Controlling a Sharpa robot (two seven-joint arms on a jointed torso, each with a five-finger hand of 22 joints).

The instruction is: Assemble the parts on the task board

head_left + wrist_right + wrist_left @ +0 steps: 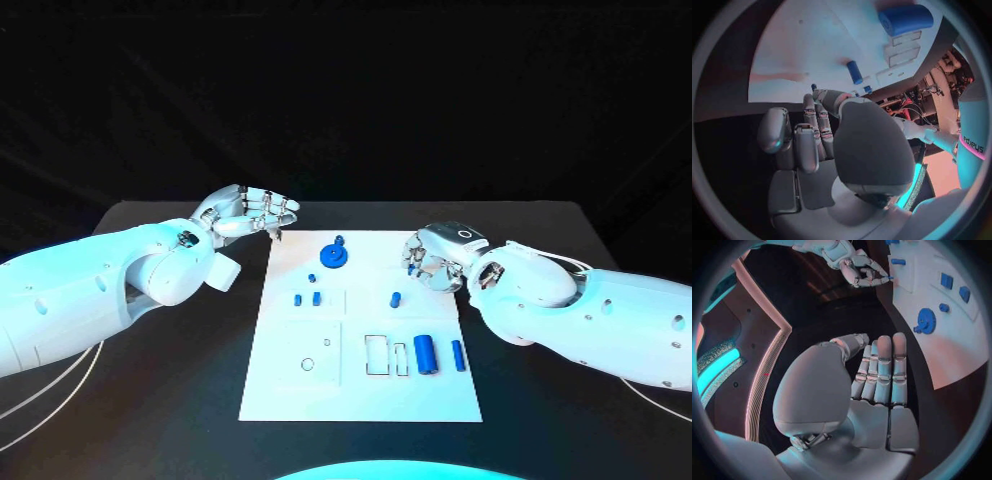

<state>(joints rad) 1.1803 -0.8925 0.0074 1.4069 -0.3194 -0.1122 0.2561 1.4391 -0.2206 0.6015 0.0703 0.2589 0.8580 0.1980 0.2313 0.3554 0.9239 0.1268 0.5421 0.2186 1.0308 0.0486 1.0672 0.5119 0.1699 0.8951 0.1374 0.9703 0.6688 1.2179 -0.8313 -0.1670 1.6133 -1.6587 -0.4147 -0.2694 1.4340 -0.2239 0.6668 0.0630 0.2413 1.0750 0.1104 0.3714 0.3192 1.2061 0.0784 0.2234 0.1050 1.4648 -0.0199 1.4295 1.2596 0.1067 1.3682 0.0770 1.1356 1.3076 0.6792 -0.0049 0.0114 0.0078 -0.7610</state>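
Observation:
The white task board lies mid-table. On it are a blue gear, small blue pieces, a short blue peg, a thick blue cylinder and a thinner one. My right hand hovers over the board's far right edge and pinches a tiny blue part at its fingertips; the same part shows in the right wrist view. My left hand is raised off the board's far left corner, fingers stretched side by side, holding nothing.
Outlined slots and round holes mark the board's near half. Black table lies around the board. My two forearms flank the board's left and right sides.

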